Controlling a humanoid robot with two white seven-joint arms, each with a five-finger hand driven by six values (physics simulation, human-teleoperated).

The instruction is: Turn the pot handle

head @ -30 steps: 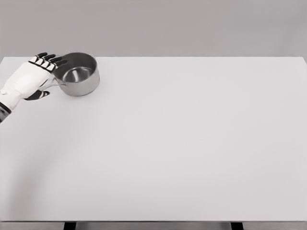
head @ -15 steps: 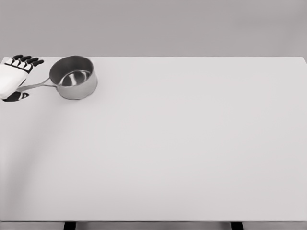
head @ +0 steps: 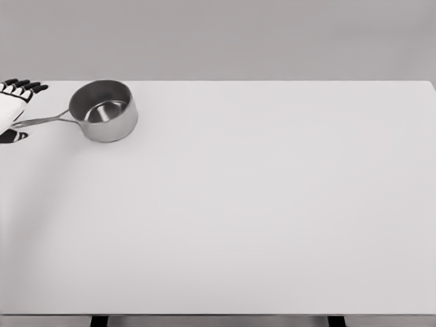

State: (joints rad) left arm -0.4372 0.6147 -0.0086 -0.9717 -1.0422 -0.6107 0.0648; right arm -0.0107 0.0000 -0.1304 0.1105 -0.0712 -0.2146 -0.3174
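Steel pot (head: 103,111) upright on desk (head: 272,204), upper left of frame; handle (head: 41,121) points left, twd frame edge. Left robot hand (head: 12,102) at far left edge, partly cut off, fingers (head: 24,86) spread, holding nothing, just beside handle tip; contact unclear. Right arm not visible. Judgement: handle sits w/in left-hand reach for turning.

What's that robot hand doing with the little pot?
A shiny metal pot sits near the back left corner of a big white table. Its long thin handle points left, toward the robot's left hand, which shows only partly at the picture's left edge. The end of the handle sits right by the hand, but whether the hand is gripping it is unclear. The pot looks empty. The right hand is out of sight.
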